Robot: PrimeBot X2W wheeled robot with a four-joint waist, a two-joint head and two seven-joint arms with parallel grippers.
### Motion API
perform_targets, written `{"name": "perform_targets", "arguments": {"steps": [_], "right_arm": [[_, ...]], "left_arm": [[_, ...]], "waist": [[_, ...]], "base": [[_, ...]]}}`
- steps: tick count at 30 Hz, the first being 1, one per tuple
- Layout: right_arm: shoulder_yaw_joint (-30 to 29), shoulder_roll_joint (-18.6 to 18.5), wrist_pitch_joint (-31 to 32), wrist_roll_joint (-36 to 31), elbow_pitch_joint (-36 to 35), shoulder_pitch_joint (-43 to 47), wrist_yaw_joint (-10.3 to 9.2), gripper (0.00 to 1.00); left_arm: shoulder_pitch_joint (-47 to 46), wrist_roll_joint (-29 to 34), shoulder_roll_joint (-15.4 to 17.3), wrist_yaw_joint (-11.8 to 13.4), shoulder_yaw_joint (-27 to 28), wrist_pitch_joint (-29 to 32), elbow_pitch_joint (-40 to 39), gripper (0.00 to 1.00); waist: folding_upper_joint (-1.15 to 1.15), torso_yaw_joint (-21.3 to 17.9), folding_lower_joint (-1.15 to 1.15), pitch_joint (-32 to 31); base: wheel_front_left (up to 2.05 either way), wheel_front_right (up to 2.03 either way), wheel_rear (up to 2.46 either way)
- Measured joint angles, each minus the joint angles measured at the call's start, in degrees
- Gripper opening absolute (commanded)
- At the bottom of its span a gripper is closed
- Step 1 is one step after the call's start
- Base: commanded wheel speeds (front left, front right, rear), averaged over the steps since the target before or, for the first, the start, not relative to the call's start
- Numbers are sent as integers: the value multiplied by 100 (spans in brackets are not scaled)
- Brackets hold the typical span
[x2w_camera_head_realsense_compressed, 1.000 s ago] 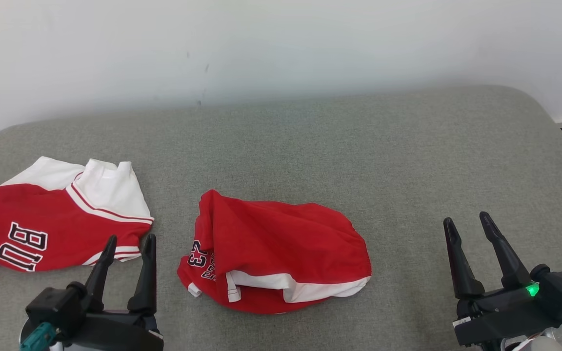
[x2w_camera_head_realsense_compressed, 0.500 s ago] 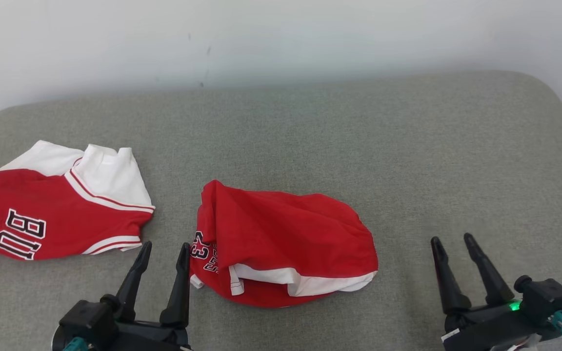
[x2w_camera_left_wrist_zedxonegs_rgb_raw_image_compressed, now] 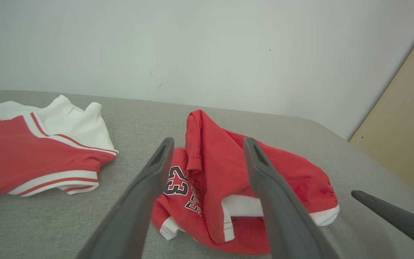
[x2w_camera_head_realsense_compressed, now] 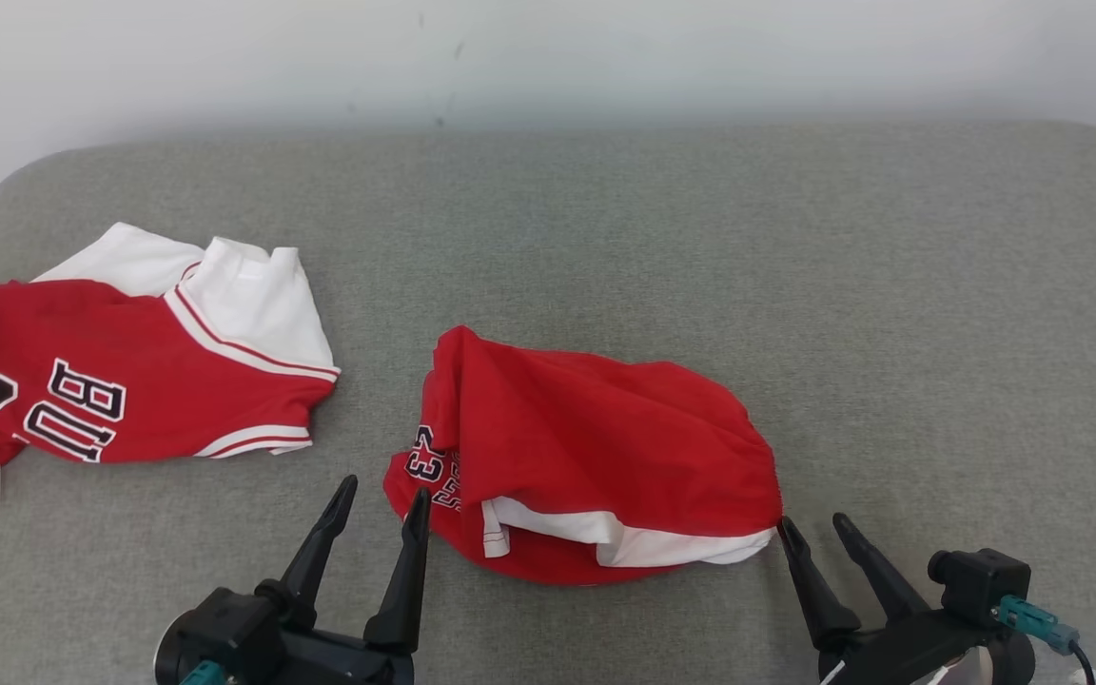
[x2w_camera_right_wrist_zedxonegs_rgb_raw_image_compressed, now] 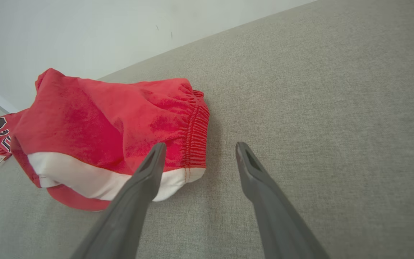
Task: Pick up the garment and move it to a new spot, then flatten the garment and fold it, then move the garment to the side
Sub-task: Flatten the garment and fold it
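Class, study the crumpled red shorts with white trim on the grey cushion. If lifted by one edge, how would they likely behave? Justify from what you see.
The crumpled red shorts would probably hang limp: they lie in soft folds. Likely light, being thin cloth. Pushed, they would probably bunch rather than slide, since the grey cushion looks coarsely woven.

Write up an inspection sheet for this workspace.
Surface: grey cushion, padded, far corners rounded.
Job's things: red shorts, crumpled in the middle, white band showing, held by nothing.
Clutter: red and white jersey at the left, apart from the shorts.
Tools: left tool open, near the shorts' left end; right tool open, by their right corner.
Cables: teal plug with a dark lead behind the right tool.
Surroundings: white wall behind; tan panel to the right.
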Motion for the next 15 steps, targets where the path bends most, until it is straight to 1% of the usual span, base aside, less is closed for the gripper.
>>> {"name": "perform_targets", "arguments": {"steps": [6,15], "right_arm": [[136,-41,129,249,310,-136,0,100],[465,-64,281,634,530,-482,0,100]], "left_arm": [[-50,20,-35,-48,-42,0,73,100],[-92,23,-78,-104,-55,0,153,100]], "waist": [[0,178,0,88],[0,346,0,237]], "base": [[0,0,0],[0,0,0]]}}
